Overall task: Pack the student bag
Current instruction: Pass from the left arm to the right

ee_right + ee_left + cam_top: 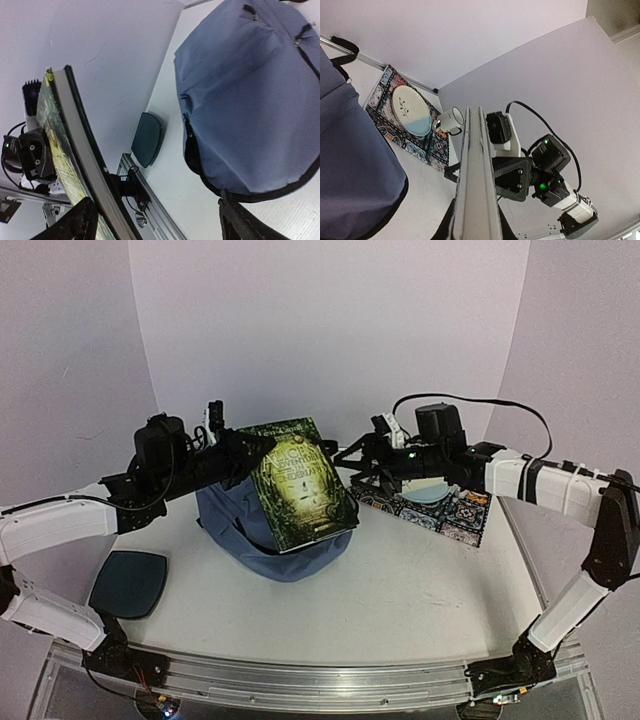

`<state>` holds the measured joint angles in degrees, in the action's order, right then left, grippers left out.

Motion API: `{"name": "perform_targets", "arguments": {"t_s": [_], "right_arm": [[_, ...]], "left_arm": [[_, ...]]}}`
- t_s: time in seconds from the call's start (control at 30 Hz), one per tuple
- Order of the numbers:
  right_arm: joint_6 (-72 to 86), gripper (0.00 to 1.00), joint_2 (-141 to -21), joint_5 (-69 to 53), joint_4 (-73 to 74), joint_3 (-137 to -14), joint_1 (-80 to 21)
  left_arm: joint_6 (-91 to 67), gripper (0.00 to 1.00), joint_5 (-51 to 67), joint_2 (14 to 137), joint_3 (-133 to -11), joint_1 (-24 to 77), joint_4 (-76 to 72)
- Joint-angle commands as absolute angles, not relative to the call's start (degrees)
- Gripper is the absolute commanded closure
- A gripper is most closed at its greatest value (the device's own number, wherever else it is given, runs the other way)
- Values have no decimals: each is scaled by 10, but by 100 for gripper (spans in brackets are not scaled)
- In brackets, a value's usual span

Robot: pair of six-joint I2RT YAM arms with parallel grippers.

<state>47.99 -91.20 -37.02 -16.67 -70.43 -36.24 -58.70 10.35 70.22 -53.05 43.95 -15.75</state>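
Note:
The slate-blue student bag (300, 558) lies mid-table, its zip partly open and dark lining showing in the right wrist view (250, 95). A green hardcover book (300, 485) is held tilted in the air above the bag. My left gripper (236, 448) is shut on the book's left edge; the left wrist view shows the book (475, 175) edge-on between its fingers. My right gripper (348, 462) is open wide at the book's right edge, and the book (67, 145) sits just inside one finger (80, 222).
A dark teal rounded-square pad (128, 582) lies at the near left. A patterned mat (455, 520) with a plate (411, 111) and a white mug (451, 119) is at the back right. The table's metal rail (300, 680) runs along the front.

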Motion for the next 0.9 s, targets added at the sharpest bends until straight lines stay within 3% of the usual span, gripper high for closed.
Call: {"name": "perform_targets", "arguments": {"t_s": [0.0, 0.23, 0.47, 0.87], "right_arm": [[491, 11, -854, -276, -171, -661, -360], [536, 2, -790, -208, -256, -591, -360], [641, 2, -800, -225, -443, -533, -361], [681, 2, -825, -203, -507, -521, -377]], "left_arm": [[-602, 100, 5, 691, -539, 439, -295], [-594, 100, -62, 723, -551, 436, -349], [-616, 100, -82, 772, -568, 436, -418], [-660, 100, -111, 804, -572, 436, -494]]}}
